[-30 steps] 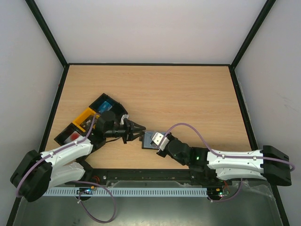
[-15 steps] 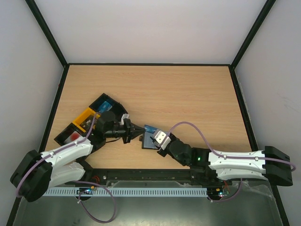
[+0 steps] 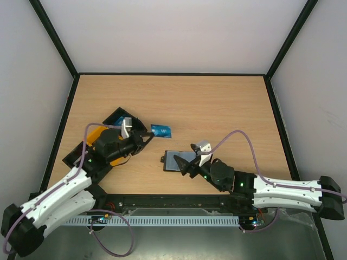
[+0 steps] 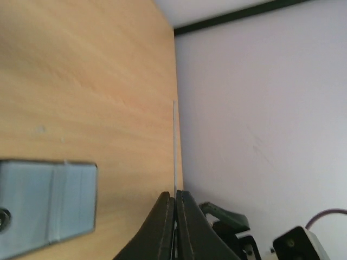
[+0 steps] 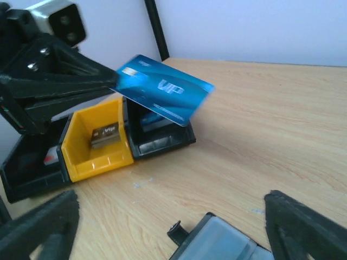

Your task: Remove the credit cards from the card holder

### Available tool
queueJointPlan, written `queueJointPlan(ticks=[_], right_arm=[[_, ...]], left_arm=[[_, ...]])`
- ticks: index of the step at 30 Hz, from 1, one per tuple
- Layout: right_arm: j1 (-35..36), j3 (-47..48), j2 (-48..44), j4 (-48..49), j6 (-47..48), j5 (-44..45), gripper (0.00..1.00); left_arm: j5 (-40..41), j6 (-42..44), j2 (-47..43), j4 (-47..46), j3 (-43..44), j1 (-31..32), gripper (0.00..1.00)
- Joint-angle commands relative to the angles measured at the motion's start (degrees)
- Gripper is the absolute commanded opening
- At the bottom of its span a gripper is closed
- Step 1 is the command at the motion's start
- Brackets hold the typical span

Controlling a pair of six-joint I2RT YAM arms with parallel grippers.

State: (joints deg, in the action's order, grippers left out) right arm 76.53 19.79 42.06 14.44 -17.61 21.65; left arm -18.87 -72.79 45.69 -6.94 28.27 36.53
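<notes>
Shows glossy bright blue on the credit card [image 5: 162,89], printed with pale silver "VIP" lettering and a small light chip patch near one corner, against the plain black of the left gripper [image 5: 115,82]. Pairs a black rim with a translucent grey-blue panel on the card holder [image 3: 176,161], over warm tan wood grain with paler streaks across the table [image 3: 227,108]. Runs black, yellow-orange, black along the row of bins [image 5: 97,154], with a dark grey card [image 5: 105,134] lettered "VIP" in the yellow one and a touch of red and white in the left black one.
</notes>
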Motion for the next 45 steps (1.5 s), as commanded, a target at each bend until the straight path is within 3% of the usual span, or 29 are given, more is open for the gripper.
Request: queueJointPlan(ticks=[1,11,24,33,45], right_arm=[[0.37,0.82,-3.67,-4.14,-12.12,3.6,1.0],[0.37,1.18,-6.39,-8.52,-23.99,5.6,0.98],[0.37,2.55,-5.97,-10.73,-26.51,4.88,0.98],[0.37,2.6,-7.52,-10.83,-26.35,3.81,0.98],[0.37,3.06,-7.17,-10.72,-25.01,4.72,0.98]], left_arm=[[14.51,10.56,-7.1,7.72,1.61,-0.5,0.03],[31.88,15.66,-6.66,19.84,5.27,-1.68,0.03],[42.6,15.89,5.45,20.78,7.28,-12.63,0.03],[40.49,13.55,18.16,18.72,10.21,-19.68,0.03],[41.55,13.91,25.94,12.34,11.53,-20.2,0.03]])
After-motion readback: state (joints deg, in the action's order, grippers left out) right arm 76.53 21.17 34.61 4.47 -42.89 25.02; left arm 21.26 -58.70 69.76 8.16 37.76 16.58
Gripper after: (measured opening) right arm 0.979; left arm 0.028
